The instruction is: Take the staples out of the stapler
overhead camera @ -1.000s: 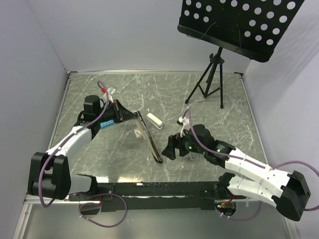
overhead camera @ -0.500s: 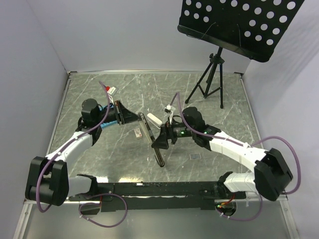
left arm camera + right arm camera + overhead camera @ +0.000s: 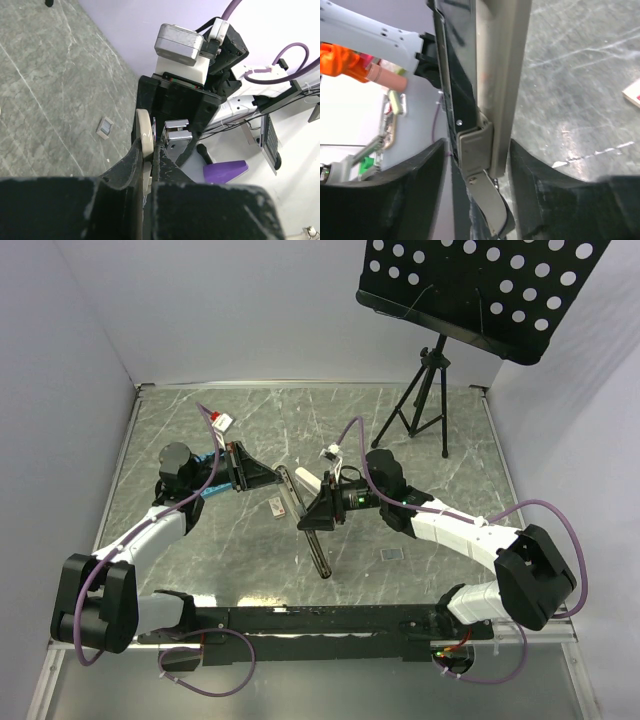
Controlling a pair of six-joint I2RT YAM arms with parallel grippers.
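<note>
The stapler (image 3: 318, 558) is swung open and hangs as a long narrow bar slanting over the middle of the table. My left gripper (image 3: 268, 478) is shut on its far upper end; in the left wrist view a cream plastic part of the stapler (image 3: 144, 132) is pinched at my left gripper (image 3: 151, 150). My right gripper (image 3: 312, 520) is closing on the bar midway. In the right wrist view the beige arm and metal hinge of the stapler (image 3: 500, 75) fill the narrow space inside my right gripper (image 3: 476, 145). The staples are hidden.
A small white oblong piece (image 3: 308, 480) lies just behind the right gripper. A small white box sits just left of the stapler's upper half and a tiny grey square (image 3: 392, 553) lies to the right. A black tripod (image 3: 425, 405) stands at the back right.
My right arm swung from the front right up and left to the stapler, and its jaws narrowed onto the bar. The left gripper kept its hold and shifted only slightly.
</note>
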